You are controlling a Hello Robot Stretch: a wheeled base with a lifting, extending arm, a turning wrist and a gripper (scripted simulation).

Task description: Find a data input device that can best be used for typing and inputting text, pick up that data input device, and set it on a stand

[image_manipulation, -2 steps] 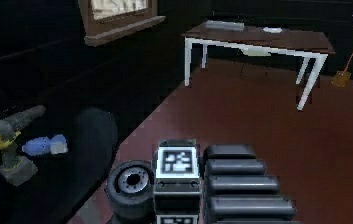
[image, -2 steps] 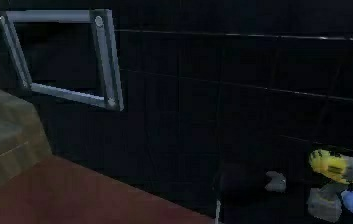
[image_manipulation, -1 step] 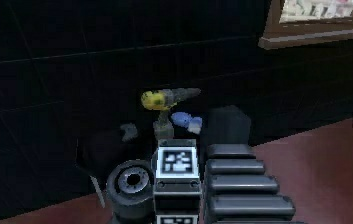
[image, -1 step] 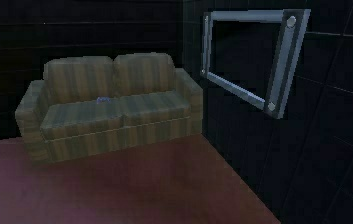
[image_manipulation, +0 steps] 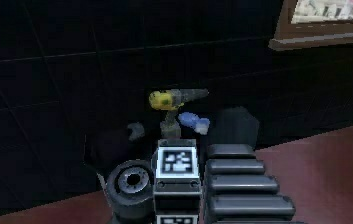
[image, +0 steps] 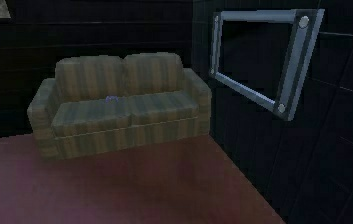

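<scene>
A striped sofa (image: 119, 95) and a wall frame (image: 221, 50) lie ahead; whether my hand holds anything I cannot tell; placing remains.

The sofa (image: 119, 100) is matt striped cloth; the frame (image: 249, 92) looks like smooth grey metal; the floor (image: 134, 185) is smooth.

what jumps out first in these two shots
The striped sofa in the middle of the forward view draws the eye first. A tilted grey frame hangs on the wall to its right. In the arm side view, the dark arm rises from the bottom edge, with a white marker square and a yellow piece farther up.
</scene>
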